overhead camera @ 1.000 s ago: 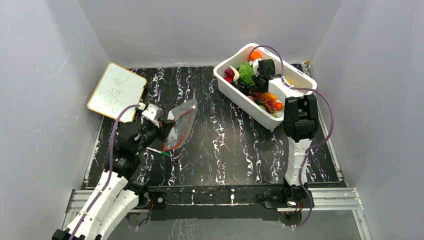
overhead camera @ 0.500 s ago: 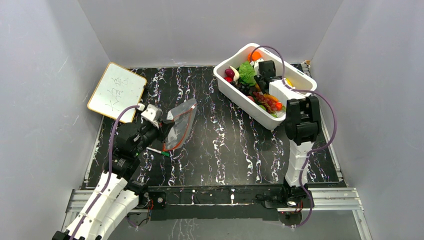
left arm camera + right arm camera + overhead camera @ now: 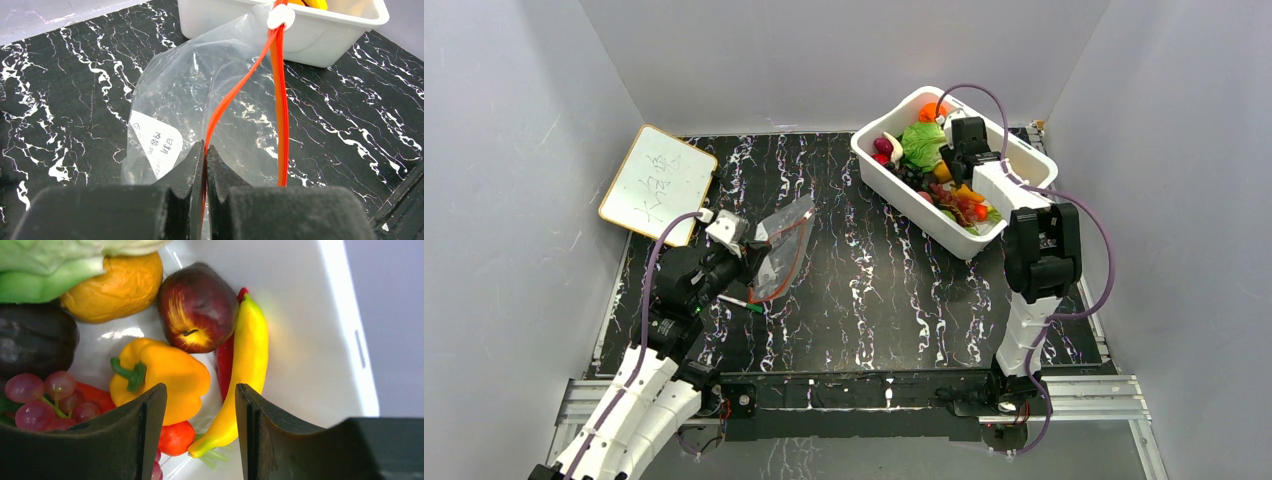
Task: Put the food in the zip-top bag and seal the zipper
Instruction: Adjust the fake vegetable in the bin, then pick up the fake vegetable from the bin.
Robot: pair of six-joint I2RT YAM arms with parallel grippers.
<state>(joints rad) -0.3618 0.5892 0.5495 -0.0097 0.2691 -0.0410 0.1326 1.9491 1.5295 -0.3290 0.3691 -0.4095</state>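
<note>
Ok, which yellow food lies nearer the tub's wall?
The banana, long and curved, lies along the tub wall; the pepper sits further in, nearer the grapes.

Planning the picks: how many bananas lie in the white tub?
1: the banana lies along the white tub's wall, beside the apple. Others may be hidden.

The white left arm (image 3: pixel 639 390) angles from its 7 o'clock base toward 1 o'clock, the black left gripper (image 3: pixel 205 150) pinched tight on a thin red-orange zipper strip (image 3: pixel 281 110). The right arm (image 3: pixel 1022 320) rises from 5 o'clock and folds toward 11 o'clock, with the right gripper (image 3: pixel 200 390) parted and holding nothing.
</note>
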